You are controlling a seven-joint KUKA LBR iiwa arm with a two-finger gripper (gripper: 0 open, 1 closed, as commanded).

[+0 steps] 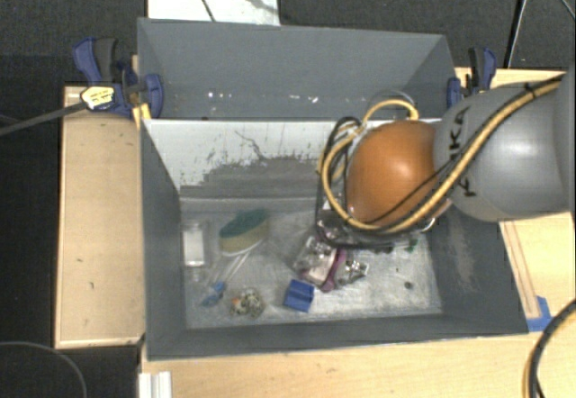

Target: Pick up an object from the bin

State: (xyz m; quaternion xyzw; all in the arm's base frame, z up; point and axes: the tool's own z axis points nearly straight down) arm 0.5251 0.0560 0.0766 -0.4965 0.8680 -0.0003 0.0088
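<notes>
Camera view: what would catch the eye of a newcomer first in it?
The orange cover on the grey arm stands out, low over the right middle of the bin. Under it lies a small heap with a purplish piece. A blue block lies beside the heap, and a green-and-yellow sponge farther left.

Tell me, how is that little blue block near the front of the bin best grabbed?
Probably from straight above, pinching the blue block across two opposite flat sides. It lies flat on the bin floor with bare space left and in front; only the small heap crowds it behind-right.
</notes>
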